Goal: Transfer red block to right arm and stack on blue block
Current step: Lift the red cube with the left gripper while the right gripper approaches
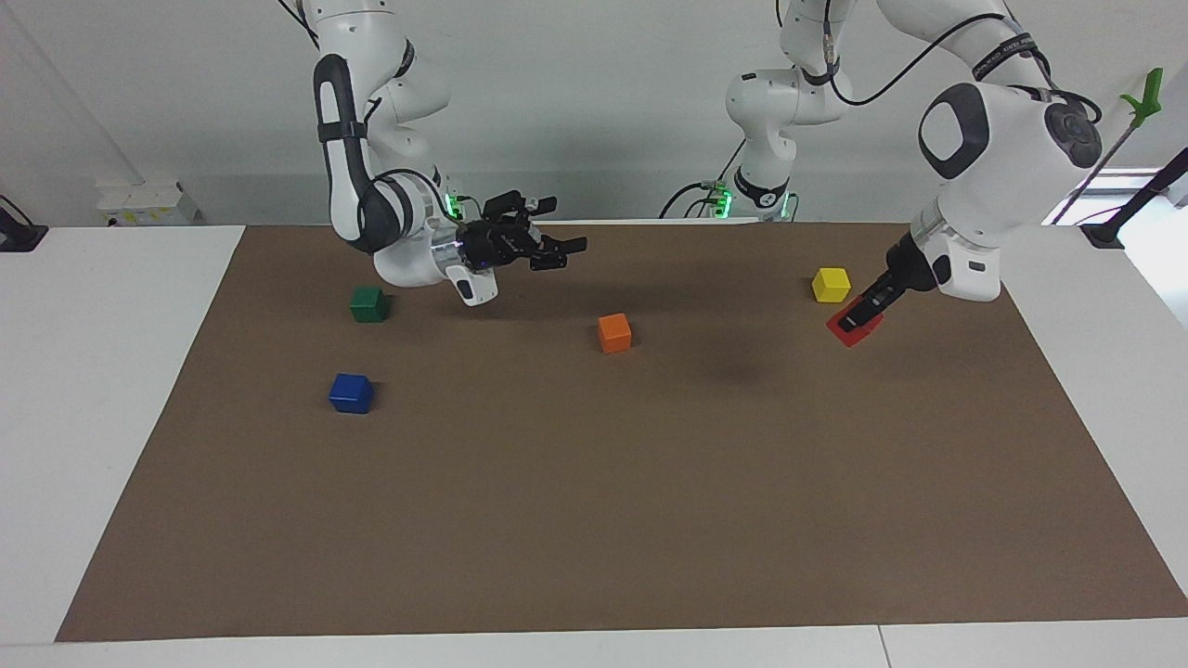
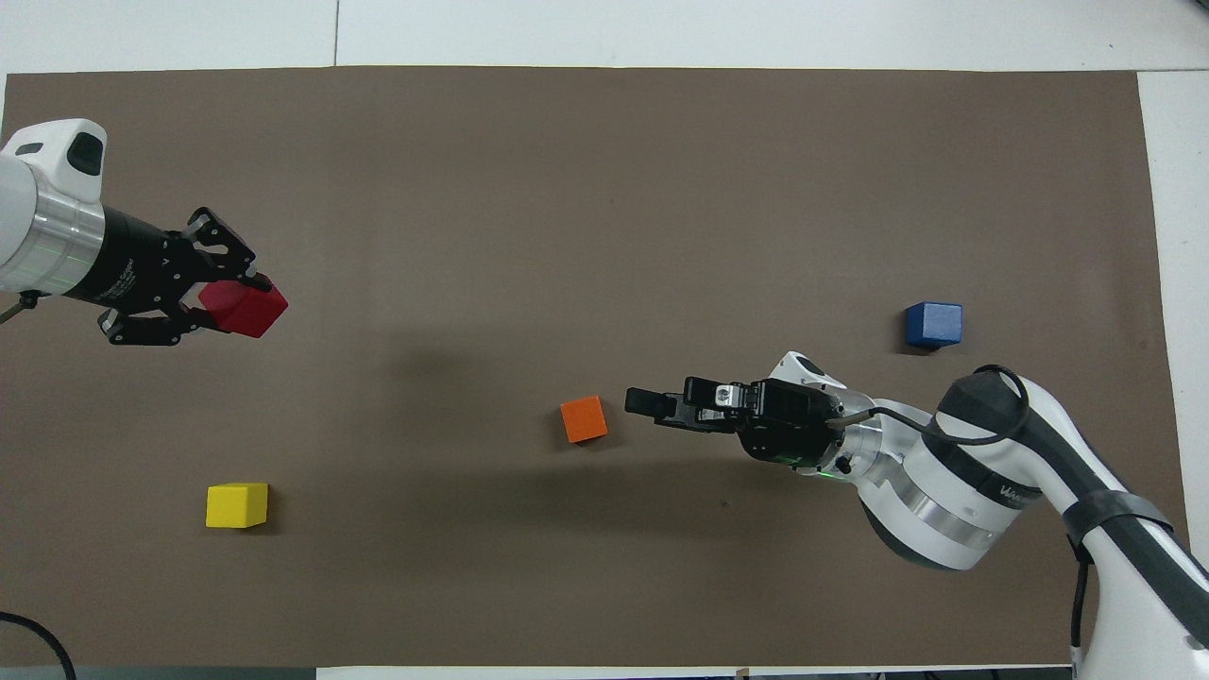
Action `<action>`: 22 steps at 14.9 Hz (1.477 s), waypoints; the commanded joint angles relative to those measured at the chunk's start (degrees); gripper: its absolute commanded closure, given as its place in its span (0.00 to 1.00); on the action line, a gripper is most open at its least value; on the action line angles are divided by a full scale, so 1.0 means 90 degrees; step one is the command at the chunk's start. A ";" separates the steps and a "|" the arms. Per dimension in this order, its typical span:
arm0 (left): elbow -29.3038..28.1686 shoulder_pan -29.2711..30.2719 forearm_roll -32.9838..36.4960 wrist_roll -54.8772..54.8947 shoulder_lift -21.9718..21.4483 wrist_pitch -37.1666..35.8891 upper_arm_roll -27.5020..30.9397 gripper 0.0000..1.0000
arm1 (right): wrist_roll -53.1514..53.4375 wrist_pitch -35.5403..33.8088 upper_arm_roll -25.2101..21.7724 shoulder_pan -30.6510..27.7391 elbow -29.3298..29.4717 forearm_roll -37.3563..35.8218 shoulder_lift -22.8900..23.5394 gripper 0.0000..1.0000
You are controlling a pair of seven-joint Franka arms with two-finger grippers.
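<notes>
The red block [image 1: 846, 330] [image 2: 253, 312] hangs tilted in the air, clear of the brown mat, with my left gripper [image 1: 858, 320] [image 2: 236, 304] shut on it. It is over the mat at the left arm's end, beside the yellow cube. The blue block [image 1: 351, 392] [image 2: 933, 324] rests on the mat at the right arm's end, nothing on top of it. My right gripper [image 1: 561, 232] [image 2: 647, 408] is open and holds nothing. It points sideways toward the table's middle, over the mat between the green and orange cubes.
An orange cube [image 1: 613, 332] [image 2: 584, 419] sits mid-mat. A yellow cube [image 1: 831, 284] [image 2: 236, 504] lies nearer the robots than the red block. A green cube [image 1: 368, 303] lies nearer the robots than the blue block; the right arm covers it in the overhead view.
</notes>
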 commanded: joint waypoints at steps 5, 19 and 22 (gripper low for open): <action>0.1093 -0.0012 -0.1743 -0.2400 0.0040 -0.1394 0.0036 1.00 | -0.0322 0.0337 0.0076 0.0370 0.0497 0.0636 0.0392 0.00; 0.1465 -0.0012 -0.3386 -0.5452 -0.0174 -0.1375 -0.0442 1.00 | -0.1026 0.1135 0.0378 0.1202 0.1951 0.2279 0.1320 0.00; 0.1465 -0.0012 -0.3426 -0.5461 -0.0223 -0.1317 -0.0569 1.00 | -0.1026 0.1459 0.0612 0.1202 0.2332 0.2669 0.1408 0.00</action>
